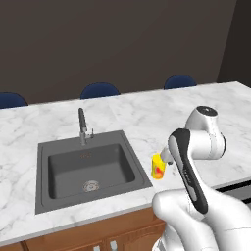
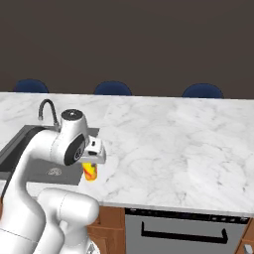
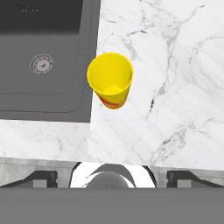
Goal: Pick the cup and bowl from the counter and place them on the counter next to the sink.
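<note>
Right now the cup [image 3: 110, 85] stands upright on the counter [image 1: 147, 112], just beside the sink's [image 1: 88, 169] right rim, near the front edge. Gripper [image 3: 112, 177] hangs directly above it, fingers spread wide with nothing between them, well clear of the cup. Faucet [image 1: 82, 125] sits behind the basin. Blue chairs [image 1: 99, 90] line the far side.

Three blue chairs [image 1: 100, 90] are seen behind the far edge. A dark oven front with handle [image 2: 183, 231] is set among brown cabinets [image 1: 98, 239].
</note>
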